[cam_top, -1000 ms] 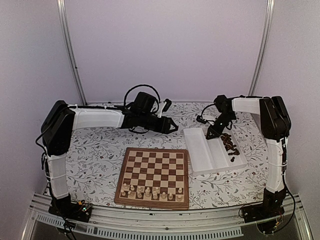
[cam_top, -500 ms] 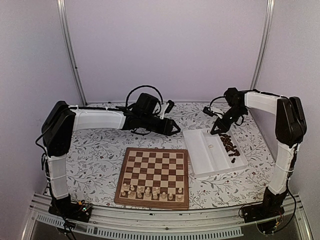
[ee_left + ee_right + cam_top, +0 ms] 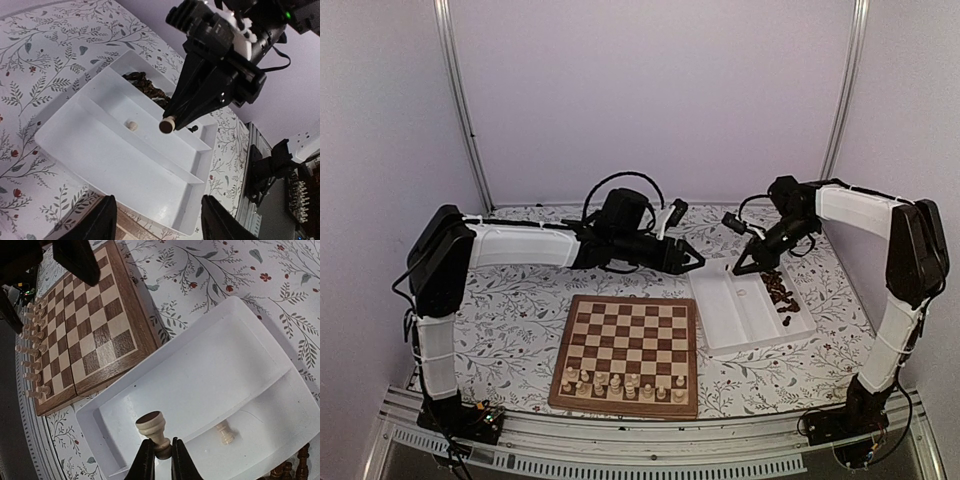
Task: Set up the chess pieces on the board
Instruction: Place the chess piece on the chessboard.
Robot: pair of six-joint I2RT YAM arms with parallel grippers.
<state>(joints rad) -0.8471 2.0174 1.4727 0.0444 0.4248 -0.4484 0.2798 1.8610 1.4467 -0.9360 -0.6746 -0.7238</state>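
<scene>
Right wrist: my right gripper (image 3: 161,447) pinched a pale chess piece (image 3: 150,425) above the white tray (image 3: 210,355)
Light, slick turned wood; I judged the head end its best hold. My left gripper (image 3: 157,210) hung open

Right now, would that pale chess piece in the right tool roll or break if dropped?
Probably sturdy and light: the pale piece looks like small turned wood. Its round base suggests rolling; another piece lies on its side in the tray.
</scene>
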